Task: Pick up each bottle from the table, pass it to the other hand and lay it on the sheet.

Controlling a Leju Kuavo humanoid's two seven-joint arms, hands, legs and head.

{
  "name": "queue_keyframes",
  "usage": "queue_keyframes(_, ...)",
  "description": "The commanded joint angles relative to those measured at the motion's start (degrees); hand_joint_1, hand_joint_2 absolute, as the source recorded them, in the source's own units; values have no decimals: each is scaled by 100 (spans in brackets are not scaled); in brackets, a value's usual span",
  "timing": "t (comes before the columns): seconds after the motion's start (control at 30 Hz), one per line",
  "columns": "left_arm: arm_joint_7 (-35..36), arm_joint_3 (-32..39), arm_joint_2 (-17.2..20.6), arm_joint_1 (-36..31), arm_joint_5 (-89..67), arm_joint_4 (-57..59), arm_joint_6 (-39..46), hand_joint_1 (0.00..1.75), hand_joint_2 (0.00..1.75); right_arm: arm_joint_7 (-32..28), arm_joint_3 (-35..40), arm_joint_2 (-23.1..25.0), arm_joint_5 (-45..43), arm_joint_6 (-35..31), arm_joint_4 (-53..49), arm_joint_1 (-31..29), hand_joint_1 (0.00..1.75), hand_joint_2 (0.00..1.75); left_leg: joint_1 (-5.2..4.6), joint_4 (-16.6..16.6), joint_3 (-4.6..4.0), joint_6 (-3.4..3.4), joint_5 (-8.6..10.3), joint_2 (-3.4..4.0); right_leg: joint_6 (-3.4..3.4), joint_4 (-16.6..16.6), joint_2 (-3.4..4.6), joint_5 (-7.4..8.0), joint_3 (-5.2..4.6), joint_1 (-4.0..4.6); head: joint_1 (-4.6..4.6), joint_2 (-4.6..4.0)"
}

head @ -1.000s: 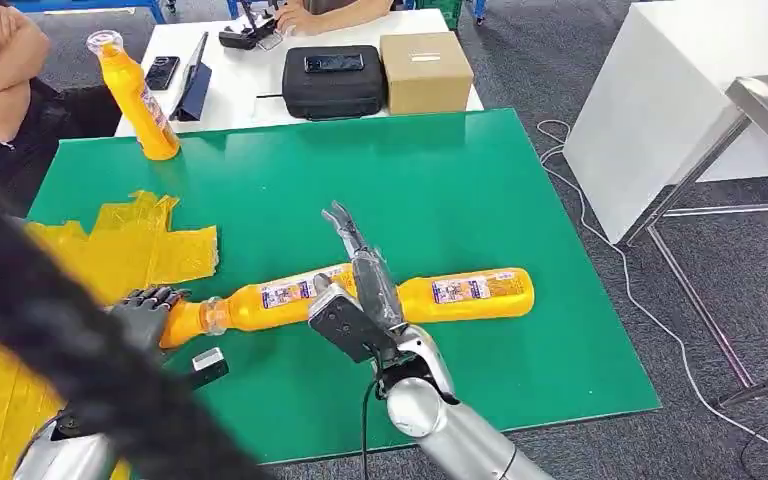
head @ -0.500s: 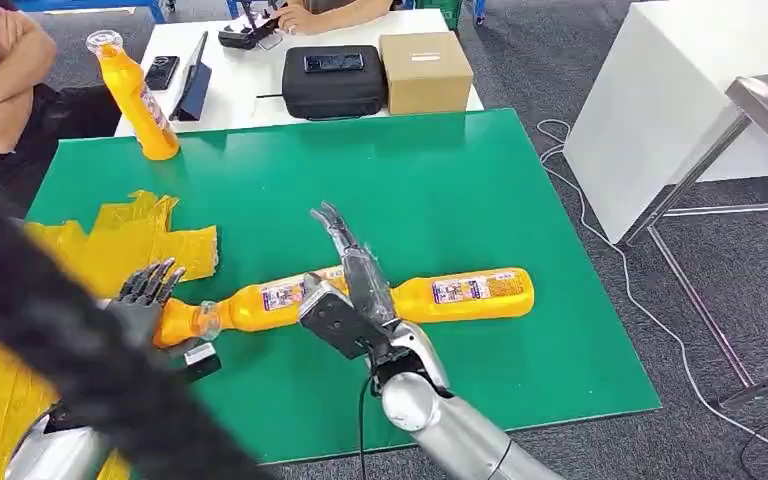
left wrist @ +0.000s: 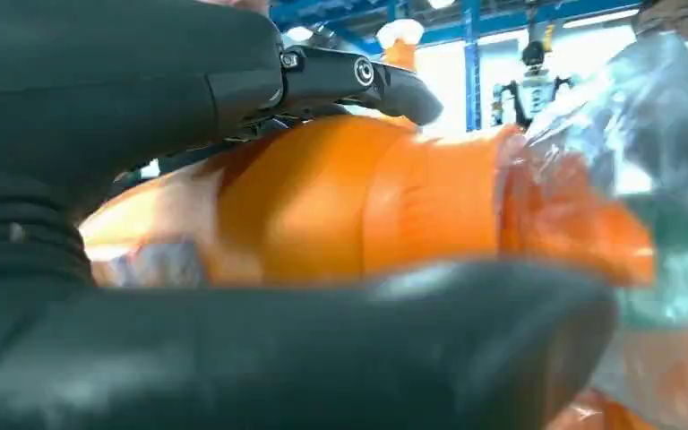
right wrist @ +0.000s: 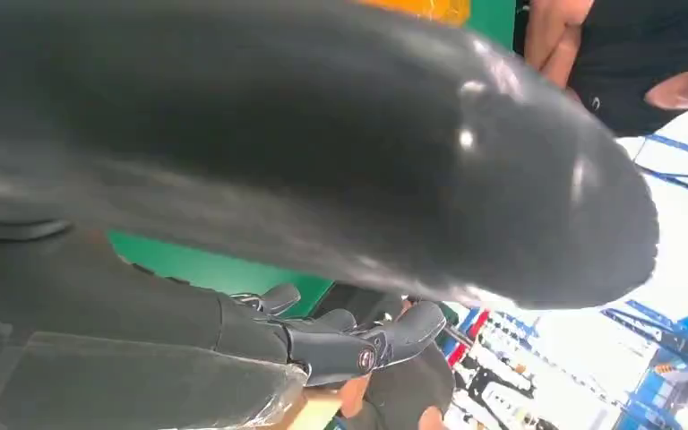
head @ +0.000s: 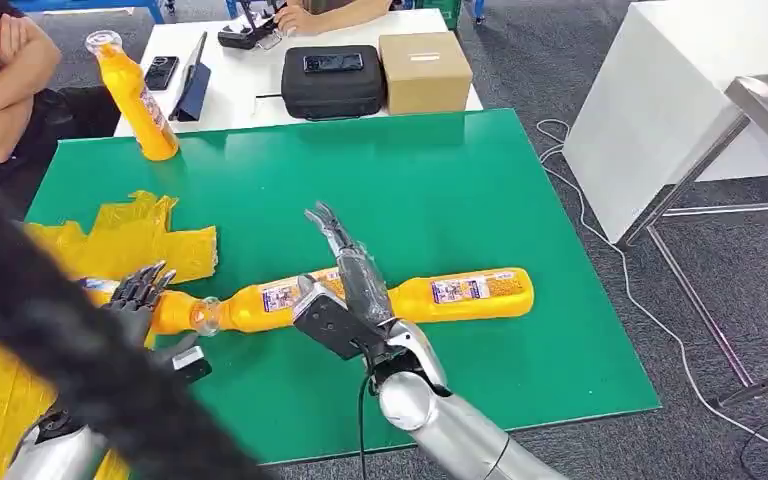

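Four orange bottles: two lying mid-surface (head: 520, 180), one (head: 138, 95) upright at its far-left corner, one at the left hand. Left hand (head: 132, 300) fingers open around one bottle's (head: 260, 303) neck; right hand (head: 345, 290) fingers apart.

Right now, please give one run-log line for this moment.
left hand: open around lying bottle | right hand: open above second bottle | sheet: bottle not yet placed

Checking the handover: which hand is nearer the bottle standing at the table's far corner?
Left. The left hand is on that side of the table, below the standing bottle; the right hand is mid-table, farther across.
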Motion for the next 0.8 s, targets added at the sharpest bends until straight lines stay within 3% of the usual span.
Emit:
queue_keyframes(0.03, -745, 239, -264, -125, 2225, 545, -613, 0, 0, 110, 258, -95, -48, 31, 313, -221, 0, 0, 4, -7, 19, -8, -3, -8, -1, -9, -15, -5, 22, 5, 0, 0)
queue_keyframes(0.23, -745, 239, -264, -125, 2225, 545, -613, 0, 0, 110, 258, -95, -48, 31, 313, -221, 0, 0, 5, -5, 19, -8, -4, -2, 0, -8, -10, -4, 22, 5, 0, 0)
queue_keyframes(0.33, -946, 26, -315, 162, 3853, -150, -1377, 0, 0, 121, 216, -125, -96, -13, 423, -241, 0, 0, 4, -5, 18, -8, -5, -1, -1, -7, -8, -5, 20, 5, 0, 0)
queue_keyframes(0.47, -361, -842, -162, 676, 5584, -1762, -1763, 0, 0, 9, 175, -80, -189, -19, 681, -372, 0, 0, 2, -3, 7, -4, -2, -1, 0, -5, -5, -2, 7, 2, 0, 2)
queue_keyframes(0.6, -219, -1185, -88, 566, 5901, -1860, -1797, 0, 0, -34, 165, -105, -205, -26, 650, -345, 0, 0, 6, 1, 7, -7, -3, -9, -1, -4, -15, -4, 11, 6, 0, 0)
queue_keyframes(0.8, -430, -1072, -205, 754, 6637, -2297, -1696, 0, 0, -102, 156, 47, -319, 33, 975, -562, 0, 0, 2, 0, 6, -6, -3, 6, -1, -2, 2, 1, 6, 3, 0, 0)
